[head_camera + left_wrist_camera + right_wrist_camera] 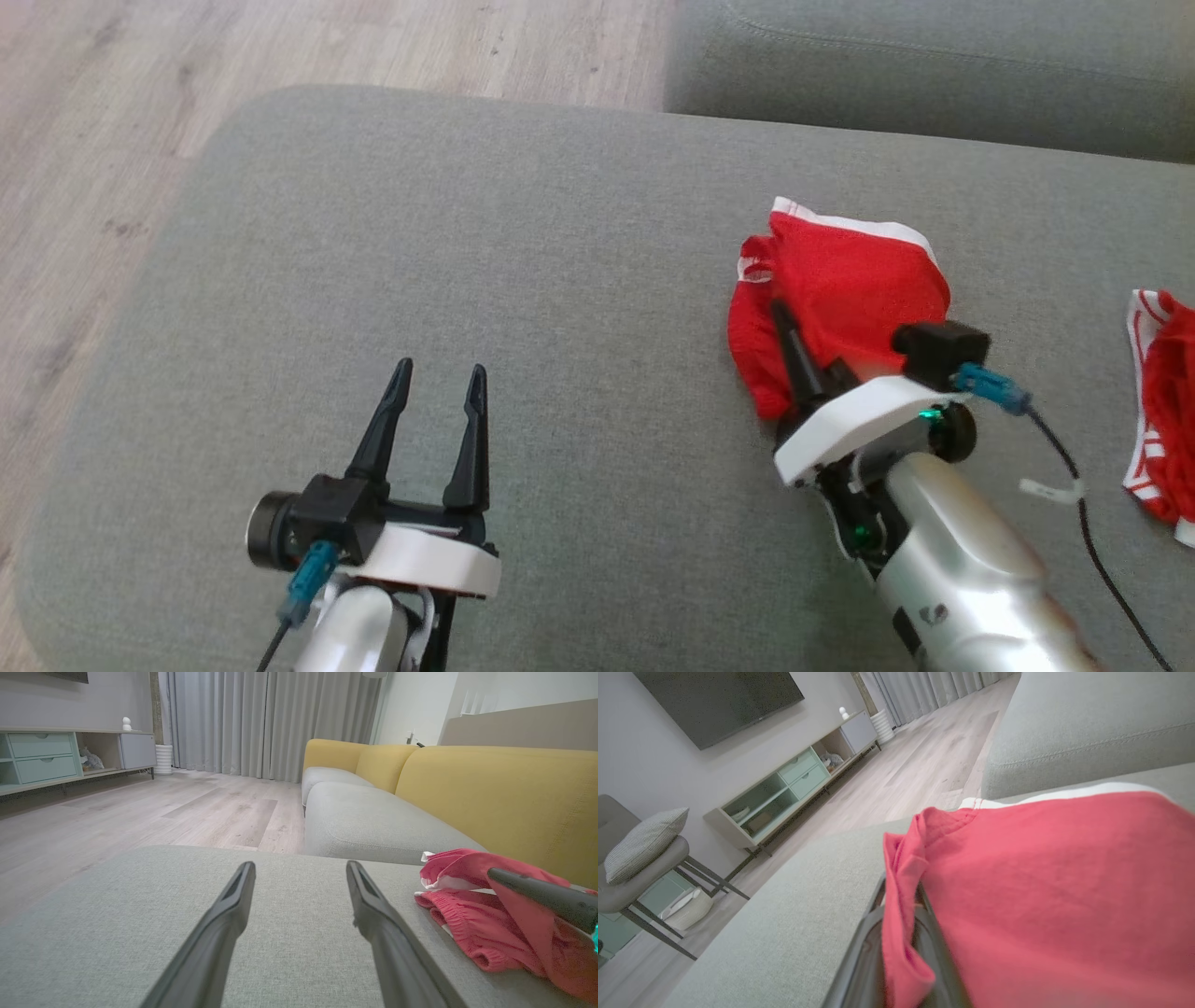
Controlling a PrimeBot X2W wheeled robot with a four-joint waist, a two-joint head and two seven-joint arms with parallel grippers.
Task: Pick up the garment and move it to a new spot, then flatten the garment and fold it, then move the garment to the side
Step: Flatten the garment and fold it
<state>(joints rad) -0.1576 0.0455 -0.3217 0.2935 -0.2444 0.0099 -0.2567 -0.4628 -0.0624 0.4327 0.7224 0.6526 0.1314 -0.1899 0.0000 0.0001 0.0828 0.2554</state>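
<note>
Left arm: I see the left gripper (pixel 437 387) low over the wide grey woven-fabric seat cushion (pixel 467 280), on its near left part. Its two dark fingers are spread apart with nothing between them, only bare cushion fabric beyond the tips in the left wrist view.

Right arm: the right gripper (pixel 794 345) is clenched on the red knit garment with white trim (pixel 845 280). In the right wrist view a fold of the red cloth runs down between the two fingers, and the rest of the fabric bunches over and to the right of them.

Garment position: on the right half of the same grey cushion, well apart from the left gripper. It is crumpled, not flat. A white band shows along its far edge. From the left wrist view part of it drapes over a right finger while the lower folds rest on the cushion.

Surroundings: a second red and white striped cloth (pixel 1167 420) lies at the right edge of the cushion, apart from the held one. A further grey seat cushion (pixel 934 65) sits beyond, and pale wood-plank floor (pixel 93 140) lies to the left.
</note>
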